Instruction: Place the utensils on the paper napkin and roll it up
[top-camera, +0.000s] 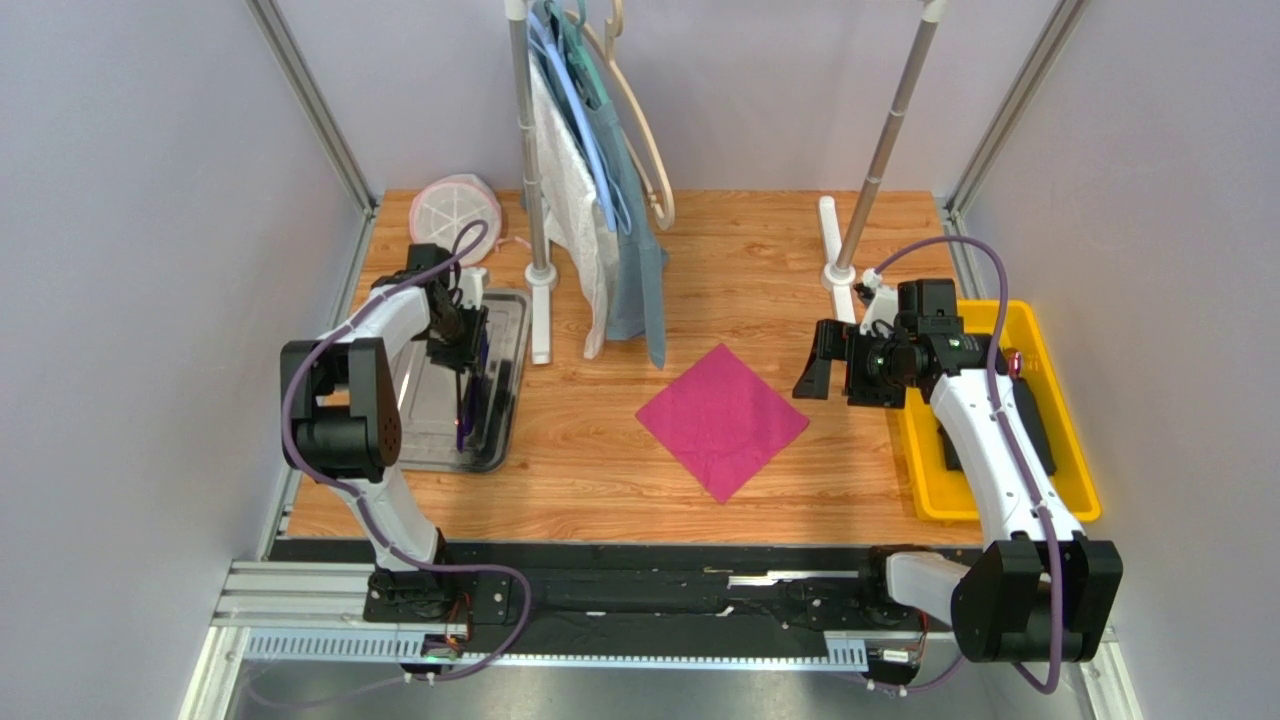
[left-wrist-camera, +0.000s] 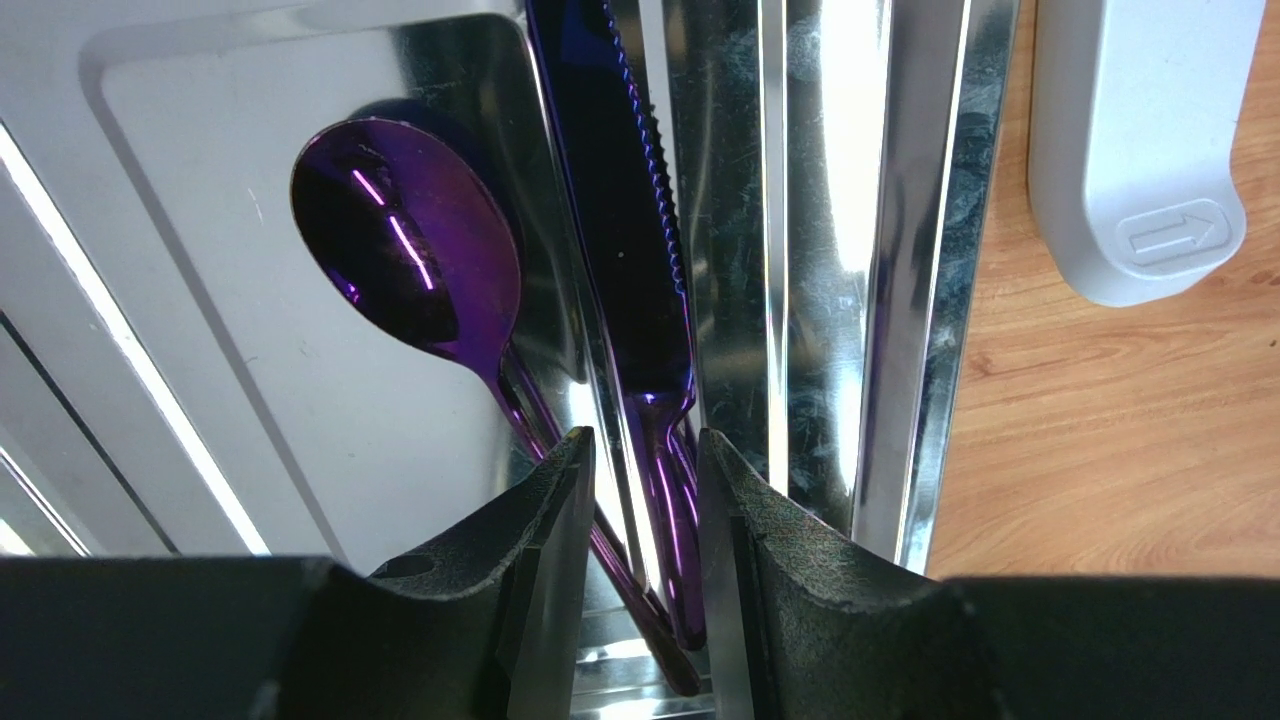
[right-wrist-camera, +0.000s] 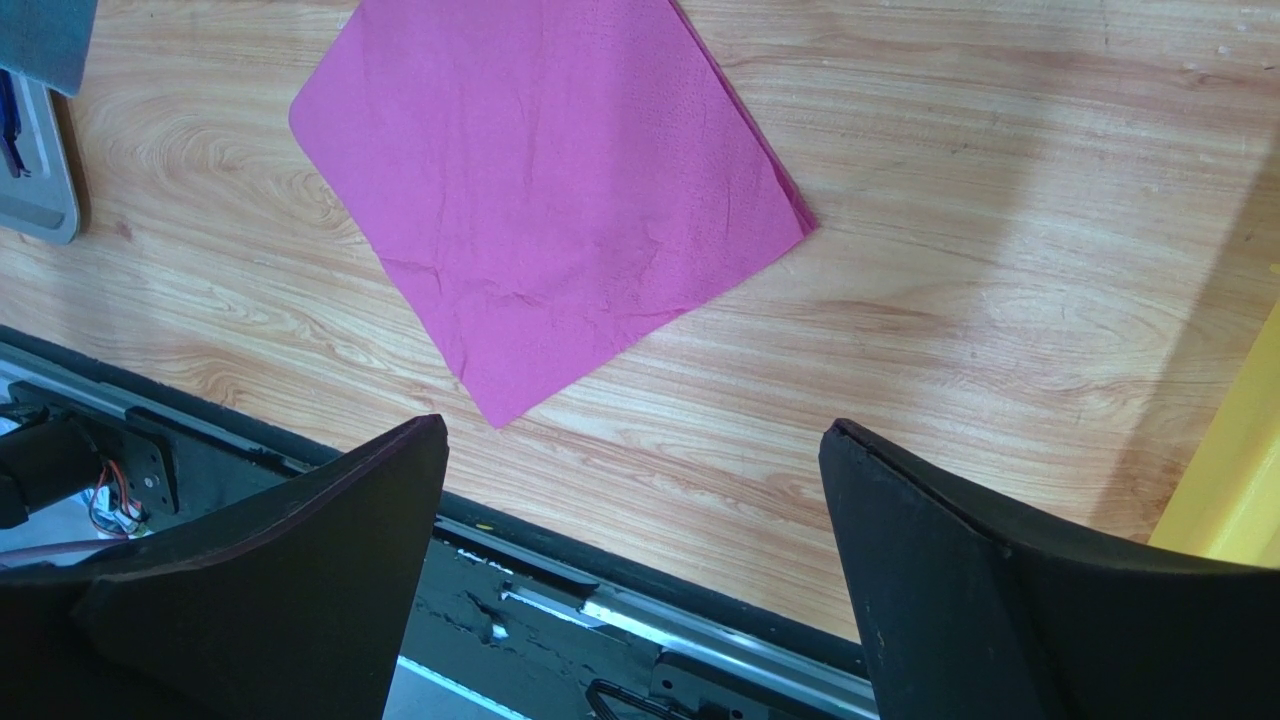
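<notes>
While the thin magenta-pink paper napkin lies bare on the wooden table, the narrow left jaws are part open around the slim dark-purple utensils in the shiny metal tray, the right jaws wide and empty, so placing and rolling are not yet done.

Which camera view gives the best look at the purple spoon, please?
The left wrist view: the spoon is close and sharp, its bowl clear against the metal tray, its handle loose beneath the left gripper. The top external view shows only a thin dark streak under that gripper; the right wrist view shows none of it.
</notes>
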